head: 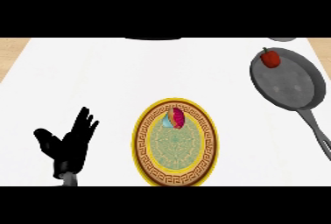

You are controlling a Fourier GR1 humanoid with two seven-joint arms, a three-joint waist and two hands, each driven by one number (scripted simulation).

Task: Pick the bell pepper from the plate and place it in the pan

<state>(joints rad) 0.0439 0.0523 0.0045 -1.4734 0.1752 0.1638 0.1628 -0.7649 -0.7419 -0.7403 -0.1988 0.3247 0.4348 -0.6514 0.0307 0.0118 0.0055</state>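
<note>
A red bell pepper [270, 58] with a green stem lies inside the grey pan [291, 87] at the pan's far left rim, at the upper right of the head view. The patterned plate [174, 157] with a yellow rim sits at the centre front; a small multicoloured object [175, 118] rests on its far part. My left hand [68, 144] stands open at the lower left, fingers up, apart from the plate. No hand touches the pepper. My right hand does not show.
The pan's long grey handle [320, 133] runs toward the lower right edge. A dark object [154, 38] and a grey round one [282, 39] peek in at the counter's far edge. Wooden floor shows beyond the white counter's corners.
</note>
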